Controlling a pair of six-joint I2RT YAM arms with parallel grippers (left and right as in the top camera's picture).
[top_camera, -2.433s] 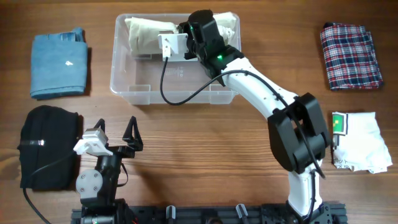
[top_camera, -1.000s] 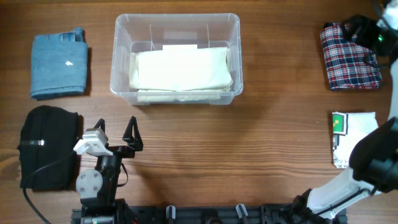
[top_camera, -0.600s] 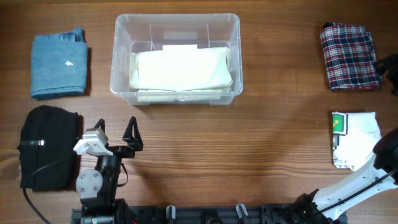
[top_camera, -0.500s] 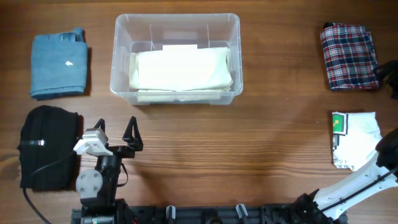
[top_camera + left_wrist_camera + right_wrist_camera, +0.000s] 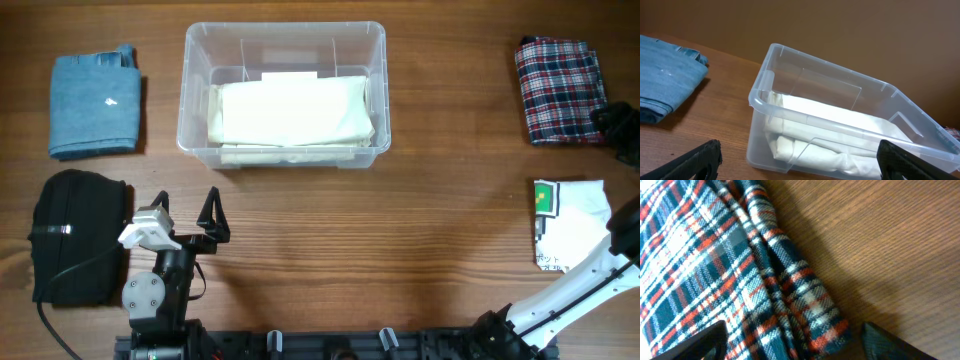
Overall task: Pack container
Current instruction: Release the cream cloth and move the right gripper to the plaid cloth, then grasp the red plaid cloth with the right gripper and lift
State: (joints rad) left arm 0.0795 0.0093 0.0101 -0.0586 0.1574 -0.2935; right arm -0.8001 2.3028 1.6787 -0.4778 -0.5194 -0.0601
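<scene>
**Container (image 5: 285,45) part-packed, plaid pickup being lined up**

Nearest the base, the left gripper (image 5: 187,212) is being held parked, jaws spread wide with nothing gripped. Far right, the right gripper (image 5: 790,347) is being held over the plaid shirt's (image 5: 562,90) edge, jaws wide apart and empty. The container is sitting far-centre on the table (image 5: 400,250), with a cream garment (image 5: 290,115) lying inside. Judged next: the jaws are lowered around the plaid fold and closed.

The container (image 5: 285,26) is showing clear, smooth, glossy plastic, catching light along its rim. The folded cloth (image 5: 290,112) inside it is looking soft, cream and matt. The table (image 5: 400,230) is showing matt, fine-grained wood. The plaid garment (image 5: 715,265) is displaying a coarse woven texture, and the blue garment (image 5: 93,103) is looking like matt denim.
</scene>
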